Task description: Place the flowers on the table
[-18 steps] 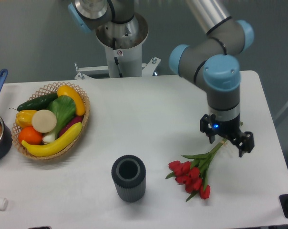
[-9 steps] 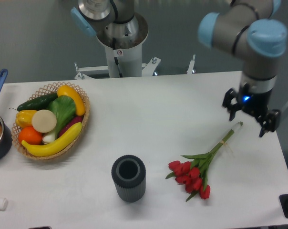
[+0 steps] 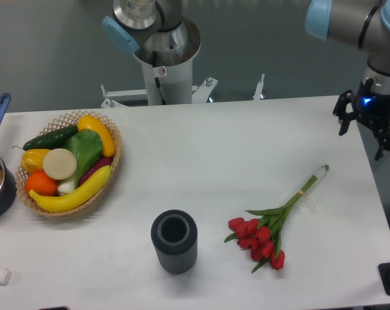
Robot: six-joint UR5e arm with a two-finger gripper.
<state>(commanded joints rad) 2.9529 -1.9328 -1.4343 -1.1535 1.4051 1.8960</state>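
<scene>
Flowers [image 3: 267, 234] lie flat on the table [image 3: 201, 155] near-right, right of the dark cup [image 3: 174, 241], gripper [image 3: 369, 129] open and empty at far-right edge; placement looks done, best to retreat clear without brushing the stems.

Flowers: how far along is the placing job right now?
Done, by the look of it: the flowers lie flat on the table, right of the dark ribbed vase, stems pointing toward the far right edge. In hand: nothing; the tool is open, empty and raised near the table's right edge, well clear of the stems. Left: no step visible beyond parking the arm.
</scene>
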